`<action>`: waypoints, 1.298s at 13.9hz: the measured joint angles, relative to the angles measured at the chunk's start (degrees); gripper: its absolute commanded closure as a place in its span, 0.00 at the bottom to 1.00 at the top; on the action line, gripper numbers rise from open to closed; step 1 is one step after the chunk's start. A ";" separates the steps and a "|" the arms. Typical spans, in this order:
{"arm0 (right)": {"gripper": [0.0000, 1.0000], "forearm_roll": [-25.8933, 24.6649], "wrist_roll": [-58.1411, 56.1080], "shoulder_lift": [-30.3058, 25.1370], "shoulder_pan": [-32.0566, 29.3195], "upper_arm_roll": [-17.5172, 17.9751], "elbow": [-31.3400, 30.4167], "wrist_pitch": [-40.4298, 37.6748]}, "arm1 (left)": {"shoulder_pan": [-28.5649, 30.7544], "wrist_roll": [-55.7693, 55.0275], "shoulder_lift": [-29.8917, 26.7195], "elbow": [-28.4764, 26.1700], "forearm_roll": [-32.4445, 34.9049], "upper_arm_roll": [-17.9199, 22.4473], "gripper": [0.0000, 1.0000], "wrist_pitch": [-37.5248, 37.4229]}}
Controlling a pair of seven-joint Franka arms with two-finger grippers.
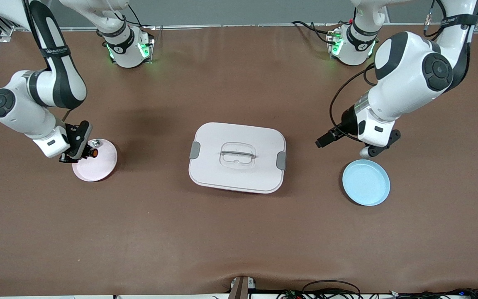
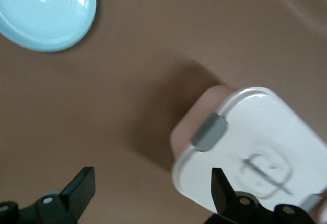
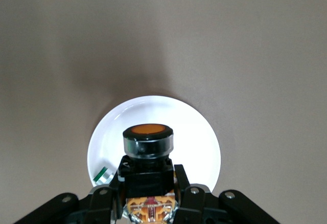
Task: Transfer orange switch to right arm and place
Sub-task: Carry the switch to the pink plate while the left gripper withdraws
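Observation:
My right gripper is shut on the orange switch, gripping its black body with the round orange-topped cap pointing away from the fingers. It holds the switch just over the pink plate, which looks white in the right wrist view, at the right arm's end of the table. My left gripper hangs open with nothing between its fingers, above bare table between the white box and the blue plate.
A small silvery piece lies on the pink plate. A white lidded box with grey clips sits mid-table. A blue plate lies toward the left arm's end.

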 measured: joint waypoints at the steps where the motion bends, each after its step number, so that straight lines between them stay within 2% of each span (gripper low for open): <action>1: 1.00 0.00 -0.61 0.24 -0.34 0.01 -1.88 2.90 | 0.38 3.61 0.00 -0.02 2.16 0.02 0.00 -0.75; 4: 1.00 -0.01 -2.89 2.28 -1.97 0.01 -5.11 7.67 | 2.68 13.45 -0.01 -0.05 6.61 0.06 0.00 -1.67; 9: 1.00 -0.01 -4.30 6.45 -3.30 0.04 -5.23 10.92 | 9.27 29.62 -0.03 0.22 11.12 0.20 0.00 -1.68; 12: 1.00 -0.01 -4.38 8.49 -3.29 0.28 -5.20 13.49 | 13.72 31.92 -0.07 2.10 11.20 0.28 0.00 -1.63; 15: 1.00 -0.01 -4.40 9.83 -3.29 0.35 -4.92 15.28 | 15.22 31.98 -0.28 5.71 11.21 0.30 0.00 -2.41; 18: 1.00 -0.01 -4.40 10.87 -3.30 0.33 -4.26 15.68 | 16.34 31.98 -0.92 9.31 11.22 0.30 0.00 -6.91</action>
